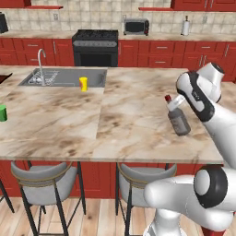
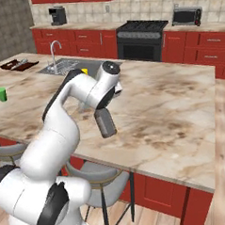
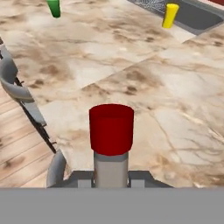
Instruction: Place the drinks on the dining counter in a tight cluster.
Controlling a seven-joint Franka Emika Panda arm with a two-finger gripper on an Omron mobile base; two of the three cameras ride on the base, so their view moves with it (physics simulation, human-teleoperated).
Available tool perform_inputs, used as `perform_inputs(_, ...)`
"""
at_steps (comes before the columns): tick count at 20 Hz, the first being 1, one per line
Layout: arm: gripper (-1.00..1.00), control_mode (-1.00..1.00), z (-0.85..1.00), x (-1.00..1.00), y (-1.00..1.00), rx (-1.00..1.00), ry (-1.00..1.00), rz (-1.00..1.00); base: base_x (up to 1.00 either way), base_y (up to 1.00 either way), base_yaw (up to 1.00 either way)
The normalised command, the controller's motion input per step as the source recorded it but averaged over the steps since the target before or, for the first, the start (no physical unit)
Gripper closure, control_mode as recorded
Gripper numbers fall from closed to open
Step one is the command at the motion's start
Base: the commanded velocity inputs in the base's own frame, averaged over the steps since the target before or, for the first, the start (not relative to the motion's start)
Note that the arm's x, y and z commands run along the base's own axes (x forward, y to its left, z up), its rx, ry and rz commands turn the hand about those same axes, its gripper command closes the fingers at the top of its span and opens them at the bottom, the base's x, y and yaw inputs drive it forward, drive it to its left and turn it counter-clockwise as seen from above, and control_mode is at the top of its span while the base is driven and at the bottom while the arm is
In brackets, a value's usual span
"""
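Observation:
A grey glass bottle [image 1: 179, 121] with a red cap [image 1: 168, 97] hangs tilted just above the right part of the dining counter [image 1: 115, 131]. My gripper [image 1: 175, 105] is shut on its neck. From the right base view the bottle [image 2: 105, 123] leans below my hand, over the counter's [image 2: 170, 106] near edge. Looking along the hand, the red cap [image 3: 111, 129] stands straight ahead, the grey neck [image 3: 111, 168] sits in my gripper [image 3: 111, 180], and the marbled counter top [image 3: 175, 87] lies beyond.
A yellow cup [image 1: 83, 84] stands by the sink [image 1: 60, 77], and a green object [image 1: 2, 113] sits near the counter's left edge. Grey stools [image 1: 44, 182] stand under the near edge. Stove [image 1: 95, 46] and red cabinets line the back wall.

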Motion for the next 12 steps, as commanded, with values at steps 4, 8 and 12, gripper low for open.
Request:
perform_inputs(4, 1.0, -1.0, -0.38, 0.89, 0.02, 0.04, -0.02, -0.15, 0.0, 0.0, 0.0)
perform_inputs(8, 1.0, -1.0, -0.57, 0.98, 0.03, 0.27, -0.15, -0.15, 0.0, 0.0, 0.0)
perform_inputs(12, 1.0, -1.0, -0.65, 0.86, 0.0, 0.35, -0.13, -0.08, 0.0, 0.0, 0.0)
